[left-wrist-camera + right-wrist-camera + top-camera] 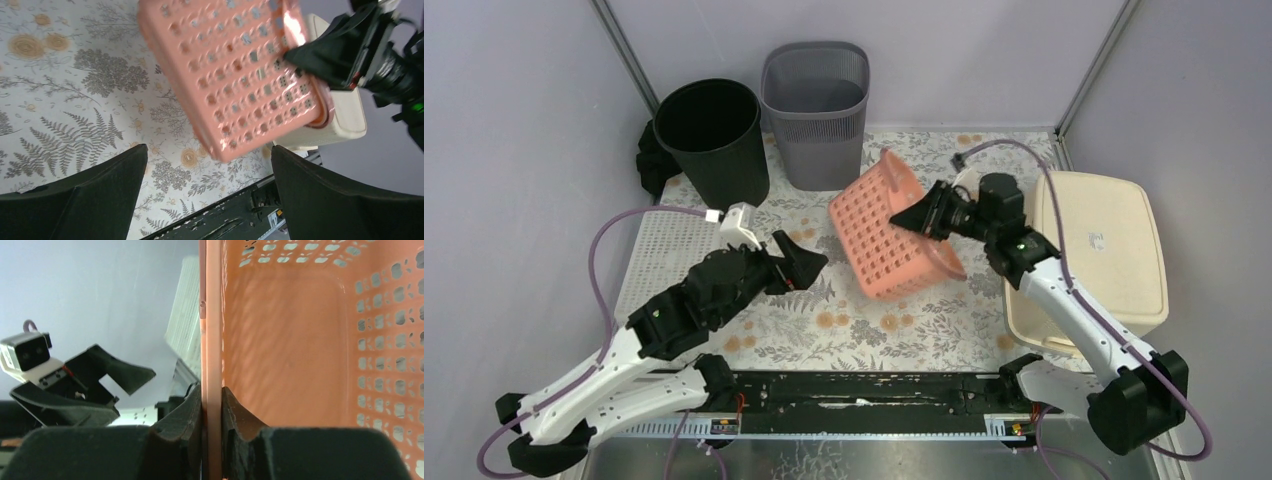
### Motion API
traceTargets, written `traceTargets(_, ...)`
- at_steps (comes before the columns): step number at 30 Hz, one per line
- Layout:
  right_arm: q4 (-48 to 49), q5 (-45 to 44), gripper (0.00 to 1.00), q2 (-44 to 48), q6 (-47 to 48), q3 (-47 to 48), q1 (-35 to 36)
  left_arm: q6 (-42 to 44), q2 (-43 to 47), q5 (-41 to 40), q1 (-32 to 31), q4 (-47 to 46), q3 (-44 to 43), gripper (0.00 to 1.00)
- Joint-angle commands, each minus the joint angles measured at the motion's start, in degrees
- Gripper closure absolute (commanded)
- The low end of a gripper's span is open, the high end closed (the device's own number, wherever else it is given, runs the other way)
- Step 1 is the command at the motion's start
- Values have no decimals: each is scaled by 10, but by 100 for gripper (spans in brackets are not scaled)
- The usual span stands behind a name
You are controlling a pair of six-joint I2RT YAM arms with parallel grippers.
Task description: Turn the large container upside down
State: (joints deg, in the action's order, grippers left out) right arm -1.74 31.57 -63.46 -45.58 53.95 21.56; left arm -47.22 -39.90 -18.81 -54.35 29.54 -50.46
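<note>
Right gripper [212, 390] was clamped narrow on the side wall of the pink perforated plastic basket [879, 235], one finger inside and one outside. The basket hung tilted ahead of the jaws with its base facing the left gripper [804, 258], which stood wide open, holding nothing, near that base but apart. Cream lidded plastic box [1104, 250] sat just behind the right gripper. Black round bin [714, 140] and grey ribbed bin [816, 110] were beyond the basket, side by side.

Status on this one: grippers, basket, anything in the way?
Right gripper shut on pink basket wall; basket tilted, not yet inverted. Left gripper open, empty. Beige tub close beside basket.
</note>
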Motion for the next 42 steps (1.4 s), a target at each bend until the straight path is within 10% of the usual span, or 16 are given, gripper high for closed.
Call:
traceTargets(1, 157, -12, 100, -18, -77, -12, 82, -15, 41, -52, 2, 64, -29, 0)
traceTargets(24, 931, -99, 100, -387, -516, -125, 247, -58, 132, -110, 1, 187, -26, 0)
traceTargets(42, 994, -140, 100, -434, -524, -224, 242, -51, 32, -106, 3, 131, 16, 0)
